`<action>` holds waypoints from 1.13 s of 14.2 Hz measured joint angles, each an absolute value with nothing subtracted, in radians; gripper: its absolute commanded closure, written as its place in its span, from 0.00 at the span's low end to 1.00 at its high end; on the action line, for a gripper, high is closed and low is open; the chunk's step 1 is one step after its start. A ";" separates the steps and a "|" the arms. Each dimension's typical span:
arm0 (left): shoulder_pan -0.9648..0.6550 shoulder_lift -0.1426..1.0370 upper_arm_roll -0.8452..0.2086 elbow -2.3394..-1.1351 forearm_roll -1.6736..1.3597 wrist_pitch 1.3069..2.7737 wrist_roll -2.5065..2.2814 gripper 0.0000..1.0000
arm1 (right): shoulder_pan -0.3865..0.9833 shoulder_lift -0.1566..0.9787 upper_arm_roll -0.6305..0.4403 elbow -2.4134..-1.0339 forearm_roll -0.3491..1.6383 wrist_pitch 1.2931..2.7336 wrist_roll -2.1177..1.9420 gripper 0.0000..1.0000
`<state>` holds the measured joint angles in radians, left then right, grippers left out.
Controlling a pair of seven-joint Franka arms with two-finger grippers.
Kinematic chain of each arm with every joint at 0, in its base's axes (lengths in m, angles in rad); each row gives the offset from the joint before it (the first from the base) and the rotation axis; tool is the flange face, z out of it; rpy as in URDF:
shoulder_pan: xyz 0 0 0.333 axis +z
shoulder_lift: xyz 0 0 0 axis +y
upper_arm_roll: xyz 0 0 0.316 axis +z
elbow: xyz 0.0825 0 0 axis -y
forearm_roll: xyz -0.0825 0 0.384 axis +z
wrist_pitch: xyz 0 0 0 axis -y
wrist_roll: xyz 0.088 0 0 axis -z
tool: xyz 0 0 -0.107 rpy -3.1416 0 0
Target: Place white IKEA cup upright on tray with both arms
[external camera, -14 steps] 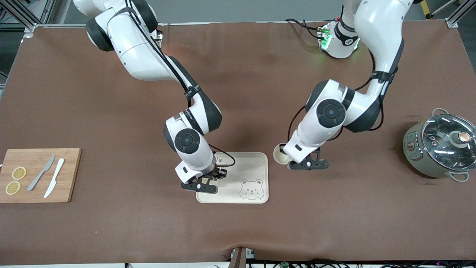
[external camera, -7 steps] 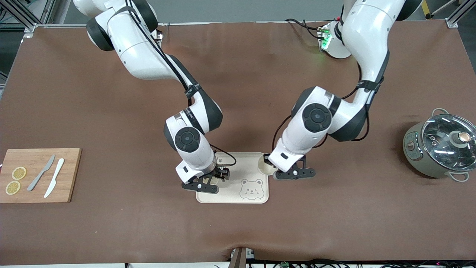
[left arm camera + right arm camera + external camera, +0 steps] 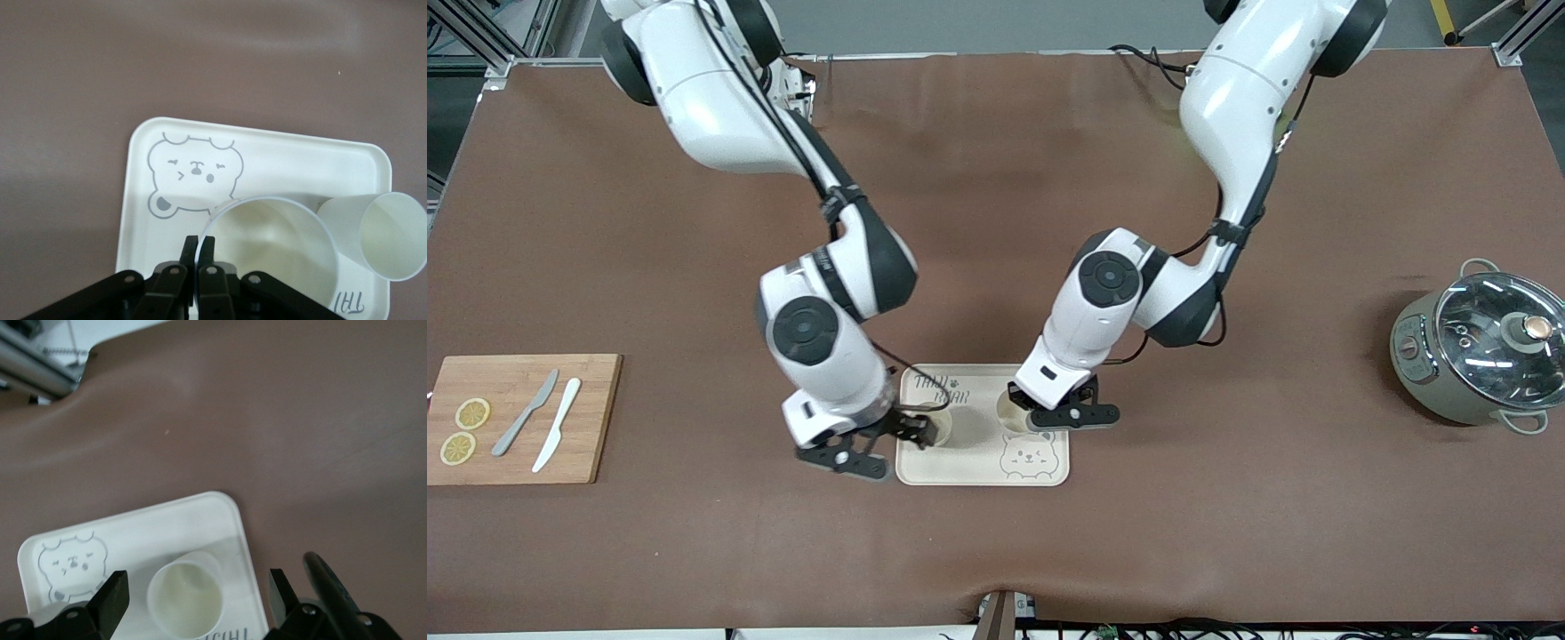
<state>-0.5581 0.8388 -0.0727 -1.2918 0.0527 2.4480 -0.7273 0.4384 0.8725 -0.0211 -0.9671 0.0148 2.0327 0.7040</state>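
Note:
The cream tray (image 3: 1049,471) with the bear face lies near the table's middle. One white cup (image 3: 942,426) stands upright on it, toward the right arm's end. My right gripper (image 3: 914,430) is open and empty beside this cup at the tray's edge. In the right wrist view the cup (image 3: 185,600) sits apart from my wide-open fingers (image 3: 113,595). My left gripper (image 3: 1021,404) is shut on the rim of a second white cup (image 3: 1007,414) over the tray. In the left wrist view this cup (image 3: 273,243) is upright beside the first cup (image 3: 383,233). I cannot tell if its base touches the tray (image 3: 137,200).
A wooden cutting board (image 3: 596,418) with two lemon slices (image 3: 471,413) and two knives (image 3: 557,436) lies at the right arm's end. A grey pot with a glass lid (image 3: 1480,347) stands at the left arm's end.
My left gripper has carried its cup from beside the tray to over it. My right gripper has let go of its cup and drawn back to the tray's edge.

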 measured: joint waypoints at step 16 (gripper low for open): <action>-0.576 0.902 -0.060 -1.284 0.053 2.403 -0.734 1.00 | 0.186 0.663 -0.068 -1.011 0.016 1.767 0.331 0.00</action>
<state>-0.5758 0.9019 -0.0601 -1.2840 0.0527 2.4030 -0.7340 0.1861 0.6631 -0.0676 -1.0108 0.0164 1.7673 0.3313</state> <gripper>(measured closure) 0.969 0.000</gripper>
